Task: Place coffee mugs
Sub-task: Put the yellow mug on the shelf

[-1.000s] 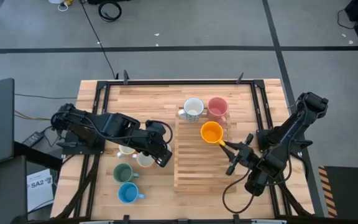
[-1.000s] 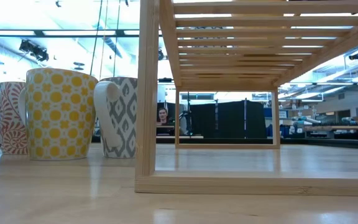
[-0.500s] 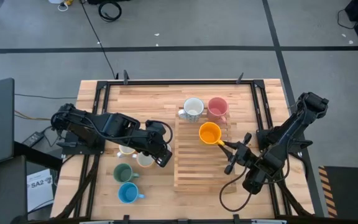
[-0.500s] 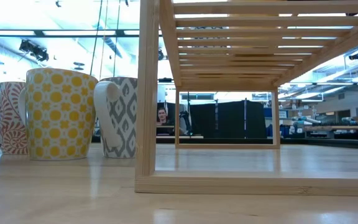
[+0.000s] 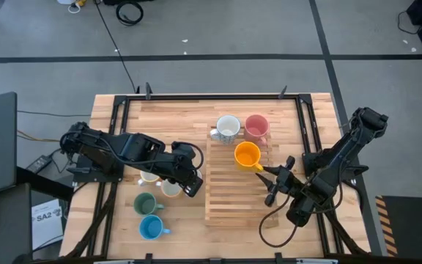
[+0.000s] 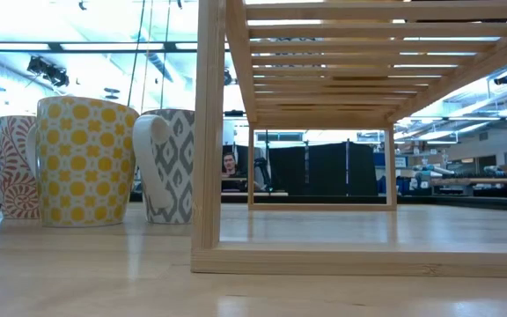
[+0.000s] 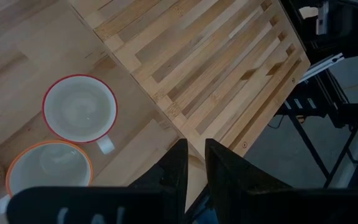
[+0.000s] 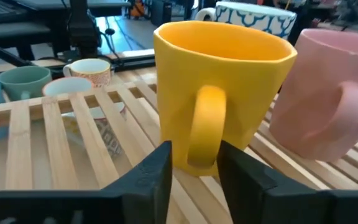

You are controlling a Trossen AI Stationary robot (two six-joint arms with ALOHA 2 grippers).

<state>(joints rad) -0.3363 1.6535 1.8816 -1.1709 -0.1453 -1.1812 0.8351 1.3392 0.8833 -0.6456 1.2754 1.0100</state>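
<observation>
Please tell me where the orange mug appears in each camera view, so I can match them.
High view: orange mug on the slatted rack, centre-right.
Low view: not visible.
Left wrist view: not visible.
Right wrist view: centre, handle facing the right gripper.
Shared landmark: pink mug beside it.

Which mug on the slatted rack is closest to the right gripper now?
The orange ceramic mug, close to the other two mugs toward the wooden slatted rack's far end, its handle pointing at the right gripper. The pink mug and white mug stand farther off, along the rack's far edge.
</observation>
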